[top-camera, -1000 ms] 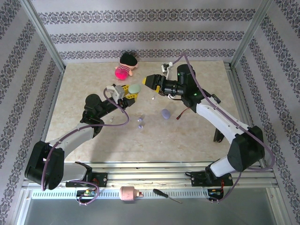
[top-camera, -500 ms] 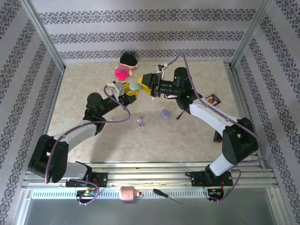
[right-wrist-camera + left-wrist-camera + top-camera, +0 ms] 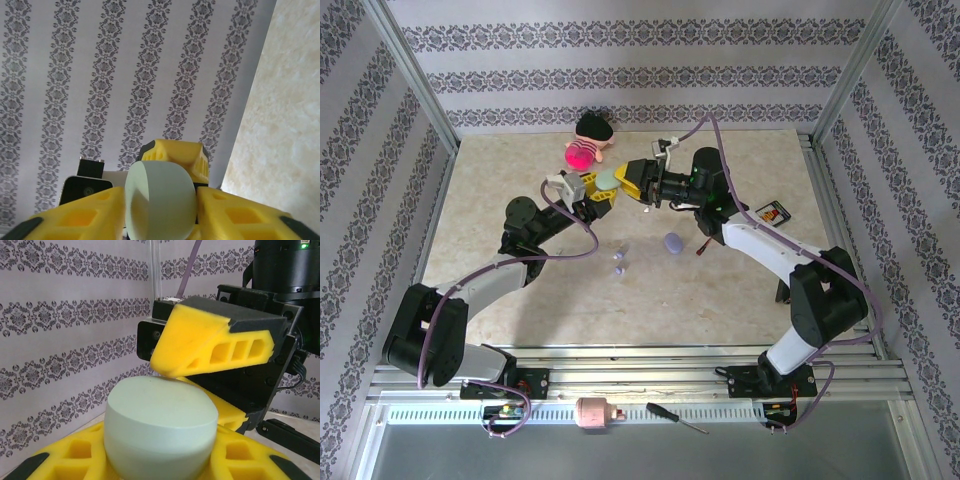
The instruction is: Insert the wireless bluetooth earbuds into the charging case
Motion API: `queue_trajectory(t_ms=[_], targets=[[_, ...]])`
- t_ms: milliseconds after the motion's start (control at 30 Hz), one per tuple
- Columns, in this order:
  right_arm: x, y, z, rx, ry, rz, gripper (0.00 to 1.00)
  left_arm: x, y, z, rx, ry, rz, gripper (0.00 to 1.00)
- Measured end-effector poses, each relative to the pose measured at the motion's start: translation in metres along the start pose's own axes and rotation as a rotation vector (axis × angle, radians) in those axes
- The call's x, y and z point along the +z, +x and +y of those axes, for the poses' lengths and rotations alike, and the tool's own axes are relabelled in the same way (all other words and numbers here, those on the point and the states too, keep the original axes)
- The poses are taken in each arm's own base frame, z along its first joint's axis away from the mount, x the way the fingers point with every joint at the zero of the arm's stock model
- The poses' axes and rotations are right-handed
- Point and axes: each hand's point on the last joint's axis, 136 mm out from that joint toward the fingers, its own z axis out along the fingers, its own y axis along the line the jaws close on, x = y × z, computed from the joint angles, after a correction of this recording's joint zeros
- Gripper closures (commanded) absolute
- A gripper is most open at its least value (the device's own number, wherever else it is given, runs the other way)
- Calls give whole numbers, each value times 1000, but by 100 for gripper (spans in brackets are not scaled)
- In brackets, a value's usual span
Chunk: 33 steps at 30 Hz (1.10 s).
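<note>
My left end effector [image 3: 600, 190] is closed on the mint-green charging case [image 3: 160, 425] and holds it up off the tabletop [image 3: 700, 300], toward the far middle. In the left wrist view the case sits snug between my two lower yellow fingers, its rounded top facing up.

The big change from a second ago is on the right. Back then the right end effector [image 3: 623, 181] hung apart from the case, with a clear gap between them. Now it has come in and met it. In the right wrist view its yellow fingers press against the case from both sides, so I read it as gripping the same case. From the left wrist camera, one right finger lies across the top of the case and the other sits lower behind it.

The right arm has swung left with that move, and a small dark card [image 3: 773, 212] it covered before is now in sight.

The earbuds [image 3: 618, 259] have not shifted. They lie loose on the tabletop nearer to me than the case. A lavender case [image 3: 672, 243] rests just to their right, and a pink plush doll [image 3: 586, 148] sits by the far wall
</note>
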Motion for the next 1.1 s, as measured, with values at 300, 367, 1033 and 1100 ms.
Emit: queue_trajectory(t_ms=[300, 367, 1033, 1100], targets=[[5, 0, -8, 28, -9, 18, 73, 2, 8, 2, -10, -2, 15, 72], [5, -1, -7, 25, -15, 16, 76, 2, 7, 2, -8, -5, 11, 69], [-43, -48, -104, -76, 377, -176, 76, -34, 37, -11, 71, -66, 212, 1], [-46, -58, -117, -102, 434, -192, 75, -37, 49, -13, 64, -67, 254, 1]])
